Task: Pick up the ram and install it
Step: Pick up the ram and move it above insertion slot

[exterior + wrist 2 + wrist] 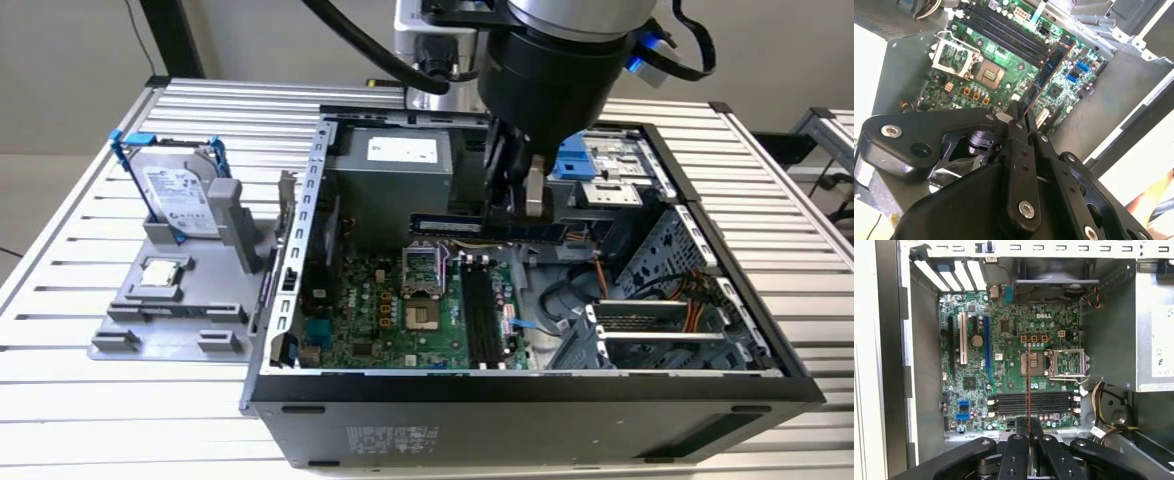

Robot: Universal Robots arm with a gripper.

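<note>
- Claw [518, 218] is clamped on the ram [454, 226] near its middle, likely to keep it level.
- It hangs over the motherboard [367, 310] inside the open case [534, 400], crosswise to the memory slots [1054, 402], so not lined up.

Robotics lab or workshop, slatted aluminium bench [80, 420], opened computer case [534, 400], grey parts fixture [147, 320]

Shown are one open computer case [534, 410] with one motherboard [1009, 347], one processor socket [1066, 363], four memory slots [1034, 403], one power supply [394, 180] and one fan [1051, 282]. Above the board: one ram stick [447, 222] and one gripper [518, 212]. Beside the case: one grey holder [134, 335], one hard drive [174, 185] and one processor chip [160, 272].
</note>
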